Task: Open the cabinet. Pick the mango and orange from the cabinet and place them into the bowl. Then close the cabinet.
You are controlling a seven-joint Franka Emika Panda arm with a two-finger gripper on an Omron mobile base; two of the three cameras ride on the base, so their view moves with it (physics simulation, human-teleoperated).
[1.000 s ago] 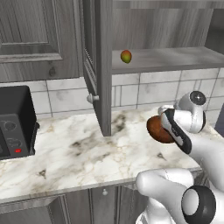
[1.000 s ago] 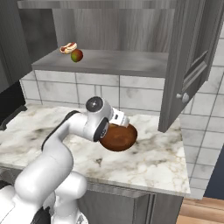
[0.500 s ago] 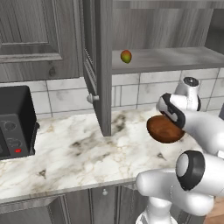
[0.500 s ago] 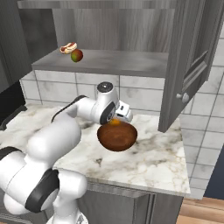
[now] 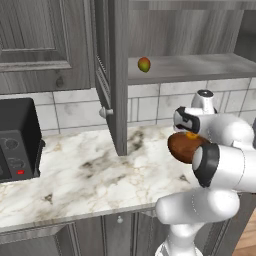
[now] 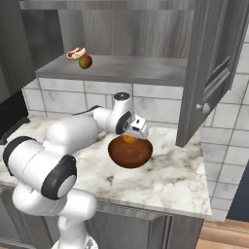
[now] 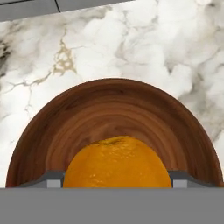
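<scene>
hand (image 6: 130,138) over the bowl (image 6: 130,153), fingers closed on the orange (image 7: 116,162) from both sides, orange above the bowl's inside. bowl sits on the marble surface (image 5: 85,172). cabinet (image 5: 112,75) doors open, mango (image 5: 144,64) on its shelf; in the right base view a hot dog (image 6: 76,52) lies just behind the mango

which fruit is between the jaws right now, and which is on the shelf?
The orange, round and uniformly orange, sits between the jaws over the bowl. The red-blushed mango is on the cabinet shelf.
</scene>
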